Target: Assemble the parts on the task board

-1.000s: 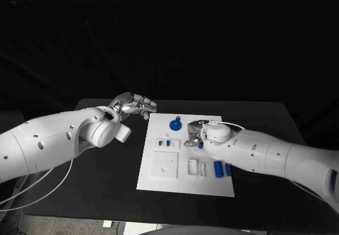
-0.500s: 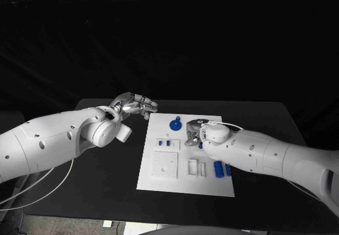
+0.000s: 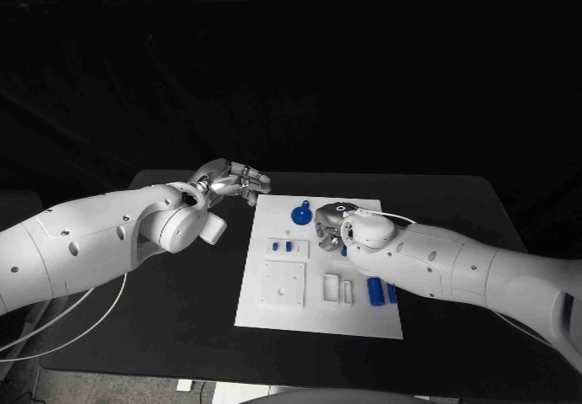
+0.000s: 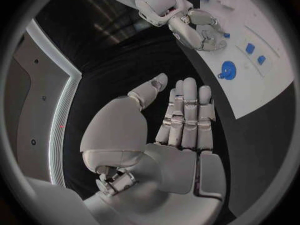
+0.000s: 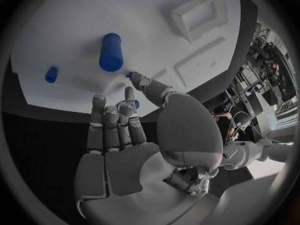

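loose blue parts (image 3: 375, 291) lie on the task board (image 3: 318, 316), so most assembly remains; right hand (image 3: 330, 233) fingers seemingly curled, holding nothing; left hand (image 3: 233, 181) fingers straight, empty.

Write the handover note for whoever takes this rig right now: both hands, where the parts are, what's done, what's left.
Left hand: open, holding nothing, off the far left corner of the task board.
Right hand: over the board's middle, fingers apart, nothing seen in it; whether it touches a part cannot be told.
Parts: round blue piece near the far edge; two small blue pieces in a block left of centre; two blue cylinders lying at the right edge.
Done: cannot tell. Left: the cylinders, at least, still lie loose.
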Robot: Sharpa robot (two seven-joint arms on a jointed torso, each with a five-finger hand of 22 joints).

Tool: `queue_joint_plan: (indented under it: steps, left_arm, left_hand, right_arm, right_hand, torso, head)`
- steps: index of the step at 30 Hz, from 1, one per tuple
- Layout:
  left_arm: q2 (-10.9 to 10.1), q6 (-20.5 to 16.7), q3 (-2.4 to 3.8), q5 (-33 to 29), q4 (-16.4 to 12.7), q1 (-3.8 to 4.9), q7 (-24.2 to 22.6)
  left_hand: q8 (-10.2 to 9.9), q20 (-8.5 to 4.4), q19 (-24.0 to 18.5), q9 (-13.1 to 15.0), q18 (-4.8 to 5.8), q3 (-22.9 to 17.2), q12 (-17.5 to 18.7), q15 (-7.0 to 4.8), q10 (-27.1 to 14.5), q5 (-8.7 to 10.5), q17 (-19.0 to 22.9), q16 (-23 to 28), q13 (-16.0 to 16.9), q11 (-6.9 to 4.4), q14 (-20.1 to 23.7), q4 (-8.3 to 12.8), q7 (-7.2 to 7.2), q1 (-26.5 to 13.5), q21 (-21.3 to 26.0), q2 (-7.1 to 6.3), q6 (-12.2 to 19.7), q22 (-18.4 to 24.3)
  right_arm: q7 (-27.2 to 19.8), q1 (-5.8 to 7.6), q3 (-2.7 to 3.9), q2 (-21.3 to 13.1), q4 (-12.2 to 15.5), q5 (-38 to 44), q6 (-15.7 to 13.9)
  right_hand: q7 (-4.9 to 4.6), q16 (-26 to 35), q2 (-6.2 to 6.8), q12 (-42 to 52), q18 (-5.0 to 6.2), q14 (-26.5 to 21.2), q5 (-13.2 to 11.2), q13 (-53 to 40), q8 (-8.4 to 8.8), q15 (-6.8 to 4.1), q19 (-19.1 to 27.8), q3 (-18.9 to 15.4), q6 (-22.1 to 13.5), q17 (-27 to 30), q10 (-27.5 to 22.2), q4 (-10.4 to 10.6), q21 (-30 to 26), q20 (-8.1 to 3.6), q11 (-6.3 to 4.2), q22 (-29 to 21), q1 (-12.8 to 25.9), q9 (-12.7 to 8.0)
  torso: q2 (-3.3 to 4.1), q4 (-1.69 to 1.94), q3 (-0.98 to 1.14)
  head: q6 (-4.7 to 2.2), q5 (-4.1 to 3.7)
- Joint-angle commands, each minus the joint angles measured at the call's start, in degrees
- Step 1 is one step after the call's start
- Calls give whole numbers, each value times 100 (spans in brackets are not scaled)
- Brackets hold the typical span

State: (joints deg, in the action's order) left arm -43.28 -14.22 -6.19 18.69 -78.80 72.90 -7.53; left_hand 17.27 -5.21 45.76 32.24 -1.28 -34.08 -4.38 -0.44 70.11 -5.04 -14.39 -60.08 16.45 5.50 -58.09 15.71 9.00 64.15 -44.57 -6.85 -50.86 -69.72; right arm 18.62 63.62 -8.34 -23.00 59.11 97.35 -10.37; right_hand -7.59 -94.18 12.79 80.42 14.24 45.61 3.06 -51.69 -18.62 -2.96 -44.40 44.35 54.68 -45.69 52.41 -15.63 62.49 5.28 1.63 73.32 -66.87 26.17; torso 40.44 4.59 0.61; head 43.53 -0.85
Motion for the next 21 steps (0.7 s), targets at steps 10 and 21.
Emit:
queue_joint_plan:
  steps: [10,21]
  left_arm:
    - [5,0,4,-24,-8,8,-25]
    - [-32,-7,4,-24,1,8,-31]
  left_hand:
    - [-31,-66,-16,10,-115,-6,19,20,-22,6,-9,37,10,18,-7,-18,-14,19,27,39,45,-9]
    - [-31,-67,-15,11,-115,-7,19,20,-23,7,-13,39,11,18,-8,-17,-13,23,28,39,46,-11]
  right_arm:
    - [-475,-10,-11,-44,93,131,-55]
    - [-615,6,56,-566,695,-229,-676]
  right_hand:
    - [17,27,-124,-25,72,-98,-26,-30,-50,56,64,237,106,-44,-111,-84,-29,105,-27,18,-291,6]
    - [142,-28,4,20,76,41,129,-14,219,106,-94,469,-386,-82,68,7,59,124,-143,13,-115,-150]
  torso:
    - [0,-1,2]
    - [-4,-15,2]
  head:
    - [8,8]
    - [-30,35]
